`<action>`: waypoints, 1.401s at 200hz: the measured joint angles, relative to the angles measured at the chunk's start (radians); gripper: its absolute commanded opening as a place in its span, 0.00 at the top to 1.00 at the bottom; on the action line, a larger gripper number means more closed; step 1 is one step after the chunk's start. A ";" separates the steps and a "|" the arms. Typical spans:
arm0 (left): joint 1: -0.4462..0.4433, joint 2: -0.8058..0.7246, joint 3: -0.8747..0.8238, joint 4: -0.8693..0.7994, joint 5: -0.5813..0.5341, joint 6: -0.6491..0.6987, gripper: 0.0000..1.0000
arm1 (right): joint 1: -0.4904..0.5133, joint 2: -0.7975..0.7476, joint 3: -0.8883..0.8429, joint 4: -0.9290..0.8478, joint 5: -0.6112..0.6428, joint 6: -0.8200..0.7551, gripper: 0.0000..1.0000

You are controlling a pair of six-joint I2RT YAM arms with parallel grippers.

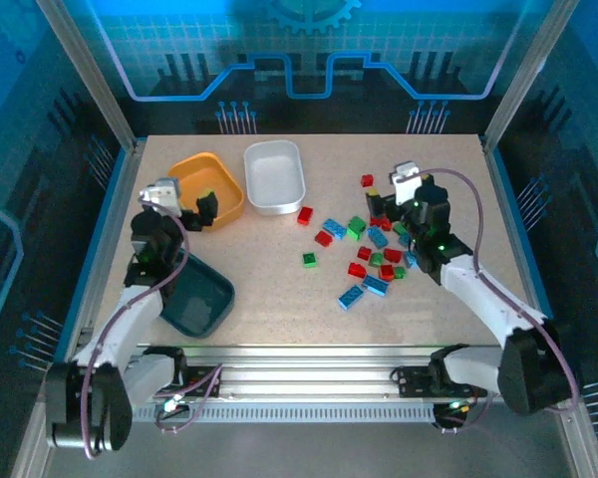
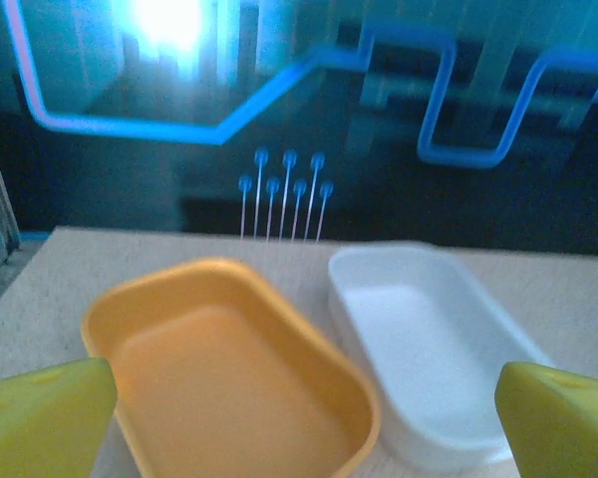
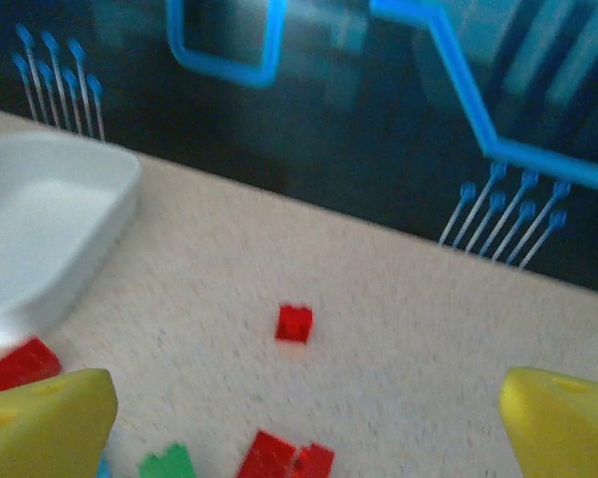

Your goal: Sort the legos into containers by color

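Small red, green and light blue plastic lego bricks [image 1: 376,285] lie scattered on the right. The left gripper [image 1: 206,207], released, hovers at the shallow orange-yellow plastic tub [image 1: 195,162], far left. The right gripper [image 3: 309,413], released, hangs over the bricks.

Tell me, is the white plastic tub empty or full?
Empty. The white rounded plastic tub shows a bare floor, with nothing inside it.

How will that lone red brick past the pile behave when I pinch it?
The red brick looks like hard, blocky plastic, so it is probably stiff and light. It sits flat on the table, so it shouldn't roll, though a glancing touch may skid it. With nothing touching it, a clean pinch seems likely.
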 measured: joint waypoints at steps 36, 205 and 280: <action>-0.002 -0.083 0.151 -0.222 -0.053 -0.248 0.01 | -0.050 -0.071 0.119 -0.224 0.042 0.227 0.00; -0.118 0.971 1.147 -1.070 0.013 -0.456 0.16 | -0.240 0.047 0.162 -0.529 -0.206 0.513 0.03; -0.137 1.237 1.371 -1.182 -0.061 -0.408 0.16 | -0.240 0.044 0.162 -0.529 -0.231 0.512 0.03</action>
